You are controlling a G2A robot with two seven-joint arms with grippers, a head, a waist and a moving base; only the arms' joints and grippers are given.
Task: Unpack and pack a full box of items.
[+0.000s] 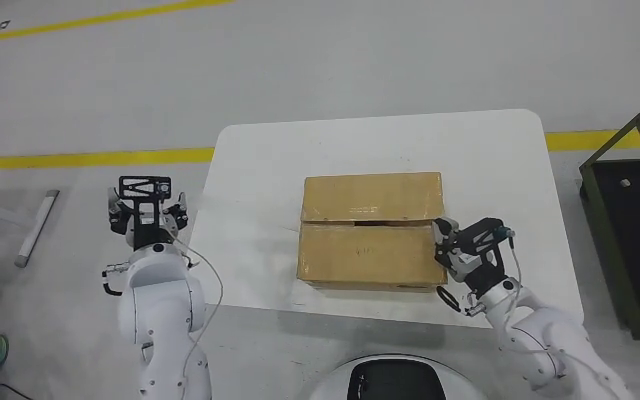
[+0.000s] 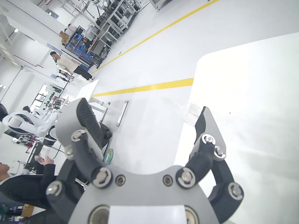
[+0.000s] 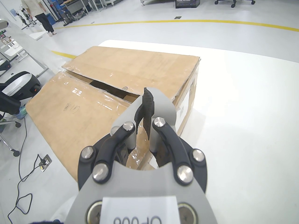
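1. Sitting at the middle of the table [image 1: 480, 150], the box [image 1: 370, 230] is being shown nearly closed, with a dark gap [image 3: 107, 88] being left between its two top flaps.
2. The right gripper [image 3: 146, 104] is being held at the middle of the box's right side, over the end of the near flap [image 3: 77, 108]. Its fingers are being pressed together; whether any thin tape is being pinched between them cannot be told.
3. The left gripper [image 2: 143, 108] is being held just off the table's left edge, above the floor and well apart from the box. Its fingers are being held spread, with nothing between them.
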